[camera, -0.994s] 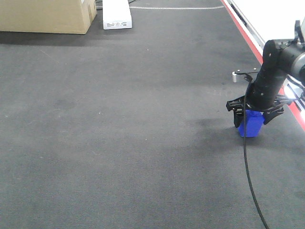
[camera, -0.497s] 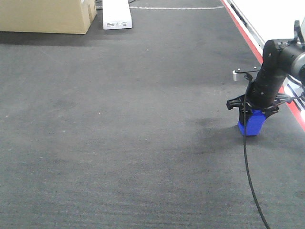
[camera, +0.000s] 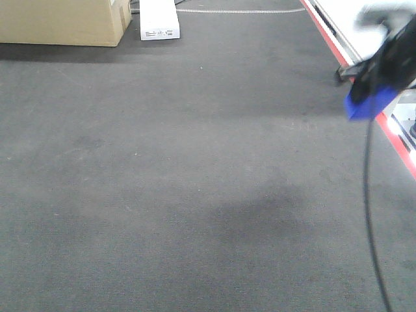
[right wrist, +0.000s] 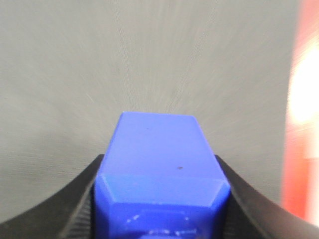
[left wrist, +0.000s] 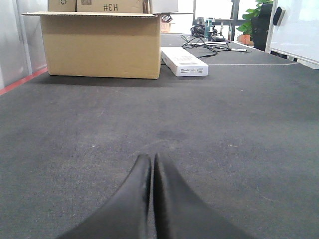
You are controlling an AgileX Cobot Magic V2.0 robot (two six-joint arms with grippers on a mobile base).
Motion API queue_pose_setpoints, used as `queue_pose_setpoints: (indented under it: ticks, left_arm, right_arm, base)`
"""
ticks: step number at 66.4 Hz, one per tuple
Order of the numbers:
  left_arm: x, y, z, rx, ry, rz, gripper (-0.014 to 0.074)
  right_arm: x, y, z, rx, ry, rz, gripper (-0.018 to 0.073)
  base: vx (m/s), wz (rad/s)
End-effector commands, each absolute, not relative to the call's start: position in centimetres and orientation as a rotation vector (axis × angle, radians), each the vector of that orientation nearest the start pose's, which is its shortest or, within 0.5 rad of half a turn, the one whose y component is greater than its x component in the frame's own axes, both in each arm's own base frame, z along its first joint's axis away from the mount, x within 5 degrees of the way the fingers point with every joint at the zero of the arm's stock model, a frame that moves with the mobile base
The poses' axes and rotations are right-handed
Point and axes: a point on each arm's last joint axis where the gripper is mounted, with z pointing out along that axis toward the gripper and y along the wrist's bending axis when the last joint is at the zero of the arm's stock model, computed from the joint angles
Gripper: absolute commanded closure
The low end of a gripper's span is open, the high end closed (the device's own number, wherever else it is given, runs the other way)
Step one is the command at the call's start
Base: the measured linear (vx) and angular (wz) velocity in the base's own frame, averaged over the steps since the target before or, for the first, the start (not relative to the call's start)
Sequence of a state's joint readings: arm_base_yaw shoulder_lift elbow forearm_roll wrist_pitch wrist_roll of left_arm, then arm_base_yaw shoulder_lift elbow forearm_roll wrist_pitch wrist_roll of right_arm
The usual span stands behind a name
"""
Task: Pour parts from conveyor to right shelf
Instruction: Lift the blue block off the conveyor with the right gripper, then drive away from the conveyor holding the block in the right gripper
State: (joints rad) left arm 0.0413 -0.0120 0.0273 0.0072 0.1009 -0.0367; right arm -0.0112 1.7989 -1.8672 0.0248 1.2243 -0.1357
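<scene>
Pickup looks done: the right tool grips the blue block in the air above the far right edge of the conveyor, near the red strip. The left tool is closed and empty. Carrying and pouring at the right shelf, which is not in view, are left.

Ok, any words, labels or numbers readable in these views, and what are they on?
"#H3": printed on the upper cardboard box, in the left wrist view.
White flat box: small dark print on its end, too small to read.
Blue part: no marking shows.
Nothing else is legible.
</scene>
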Motion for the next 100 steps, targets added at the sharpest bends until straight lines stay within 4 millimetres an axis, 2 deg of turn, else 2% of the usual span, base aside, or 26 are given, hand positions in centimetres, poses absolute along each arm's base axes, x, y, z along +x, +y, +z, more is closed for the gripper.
queue_pose_setpoints:
  ticks: [1, 13, 20, 23, 30, 33, 39, 50, 61, 69, 80, 91, 100]
  left_arm:
    - [5.5, 0.2, 21.0, -0.061, 1.489, -0.007, 0.0603]
    - [5.5, 0.2, 21.0, -0.061, 1.489, -0.007, 0.0603]
    - [5.5, 0.2, 21.0, -0.061, 1.489, -0.007, 0.0603]
    - [5.5, 0.2, 21.0, -0.061, 1.489, -0.007, 0.0603]
    - [5.5, 0.2, 21.0, -0.061, 1.489, -0.007, 0.0603]
    - [5.5, 0.2, 21.0, -0.061, 1.489, -0.007, 0.0603]
    - [5.5, 0.2, 21.0, -0.061, 1.489, -0.007, 0.0603]
    - [5.5, 0.2, 21.0, -0.061, 1.489, -0.007, 0.0603]
    - [5.5, 0.2, 21.0, -0.061, 1.489, -0.007, 0.0603]
    - [5.5, 0.2, 21.0, -0.061, 1.489, -0.007, 0.0603]
    - [5.5, 0.2, 21.0, -0.061, 1.489, -0.007, 0.0603]
    - [5.5, 0.2, 21.0, -0.061, 1.489, -0.007, 0.0603]
    - [5.5, 0.2, 21.0, -0.061, 1.489, -0.007, 0.0603]
  right_arm:
    - [35.4, -0.2, 43.3, -0.153, 2.414, -0.037, 0.0564]
    - [29.6, 0.0, 49.7, -0.141, 2.167, -0.029, 0.0564]
    - [26.4, 0.3, 51.8, -0.158, 2.081, -0.006, 0.0564]
    - [25.2, 0.3, 52.0, -0.159, 2.049, -0.009, 0.0564]
    - [22.7, 0.2, 50.5, -0.164, 2.001, -0.046, 0.0564]
    - [21.7, 0.1, 48.8, -0.164, 1.996, -0.056, 0.0564]
    - [19.2, 0.1, 46.6, -0.151, 1.933, -0.060, 0.0564]
    - [14.5, 0.3, 40.6, -0.116, 1.888, -0.021, 0.0564]
    - [10.2, 0.4, 36.3, -0.113, 1.871, -0.023, 0.0564]
    - [7.7, 0.4, 34.4, -0.111, 1.830, -0.023, 0.0564]
    - [5.0, 0.4, 33.1, -0.109, 1.746, -0.027, 0.0564]
    - [3.7, 0.5, 31.4, -0.108, 1.716, -0.028, 0.0564]
    - [3.5, 0.5, 30.2, -0.108, 1.721, -0.029, 0.0564]
  base:
    - [0.00, 0.00]
    - [0.00, 0.00]
    - [0.00, 0.00]
    - [0.00, 0.00]
    - [0.00, 0.00]
    - [0.00, 0.00]
    - [0.00, 0.00]
    - [0.00, 0.00]
    - [0.00, 0.00]
    - [0.00, 0.00]
    - [0.00, 0.00]
    - [0.00, 0.00]
    - [0.00, 0.00]
